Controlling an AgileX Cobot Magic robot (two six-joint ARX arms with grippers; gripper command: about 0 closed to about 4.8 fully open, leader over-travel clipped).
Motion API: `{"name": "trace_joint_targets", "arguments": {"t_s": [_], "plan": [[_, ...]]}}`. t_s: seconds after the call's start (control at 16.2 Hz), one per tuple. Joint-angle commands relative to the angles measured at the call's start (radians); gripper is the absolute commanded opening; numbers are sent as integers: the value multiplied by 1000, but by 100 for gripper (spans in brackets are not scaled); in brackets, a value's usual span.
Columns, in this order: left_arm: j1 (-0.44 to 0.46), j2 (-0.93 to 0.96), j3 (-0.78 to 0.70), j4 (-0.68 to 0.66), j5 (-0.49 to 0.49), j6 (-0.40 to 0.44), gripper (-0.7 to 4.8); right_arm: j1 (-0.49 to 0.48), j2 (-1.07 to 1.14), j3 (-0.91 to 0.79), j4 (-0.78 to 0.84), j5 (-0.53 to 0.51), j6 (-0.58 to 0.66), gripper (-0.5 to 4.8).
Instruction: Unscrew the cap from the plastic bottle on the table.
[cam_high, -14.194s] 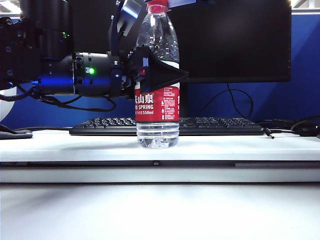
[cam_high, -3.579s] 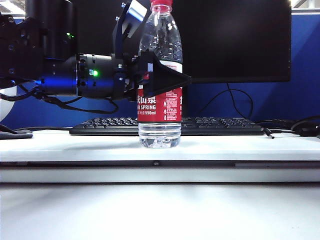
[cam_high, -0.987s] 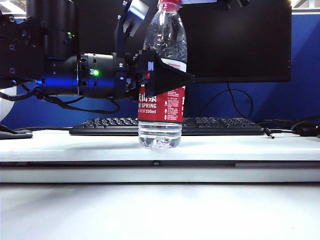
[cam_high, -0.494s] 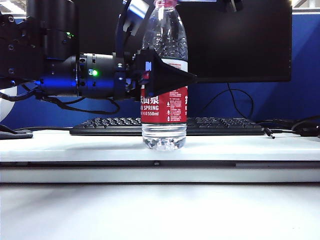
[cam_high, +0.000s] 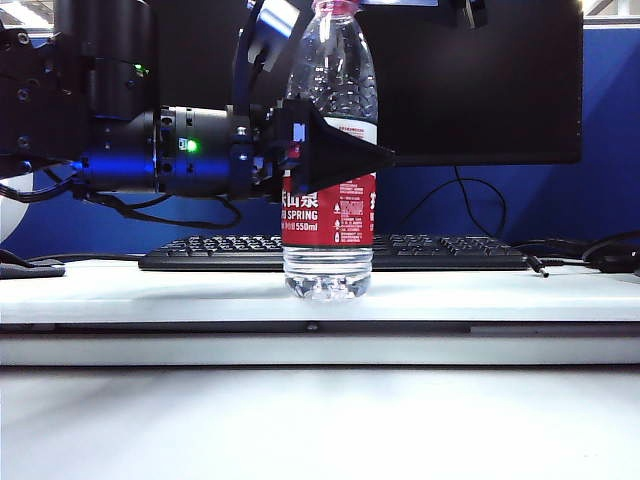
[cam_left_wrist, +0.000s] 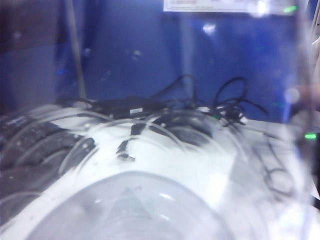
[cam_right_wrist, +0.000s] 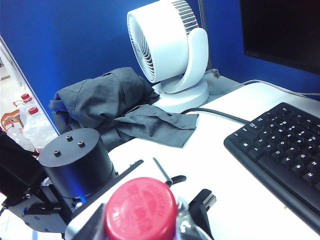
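At centre frame your plastic bottle (cam_high: 329, 180) stands upright on the table (cam_high: 150, 290), left gripper (cam_high: 335, 155) clamped round its label; behind it the keyboard (cam_high: 440, 252); your right gripper is closed on the cap (cam_right_wrist: 141, 207)

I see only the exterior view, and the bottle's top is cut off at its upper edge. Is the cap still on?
Observer: Yes. The right wrist view looks down on the red cap, sitting on top of the plastic bottle.
Operator: Is the right gripper closed on it?
Observer: Yes. The right gripper's fingers show in the right wrist view, and the cap sits close under its camera.
Operator: Is the left gripper's hold good?
Observer: The left gripper clamps the bottle at the label's top. The left wrist view is filled by the bottle's clear wall.
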Motion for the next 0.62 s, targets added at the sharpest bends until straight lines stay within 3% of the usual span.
{"name": "trace_joint_targets", "arguments": {"t_s": [0.06,0.25,0.43,0.62], "plan": [[1,2,0,-26,-10,-13,268,0,3,-9,-23,4,34,107],[1,2,0,-25,-12,-9,267,-1,2,-9,-7,16,45,117],[2,2,0,-25,-29,-2,267,-1,3,-9,-13,24,42,183],[2,2,0,-25,-45,-2,267,-1,-15,-9,-17,148,43,228]]}}
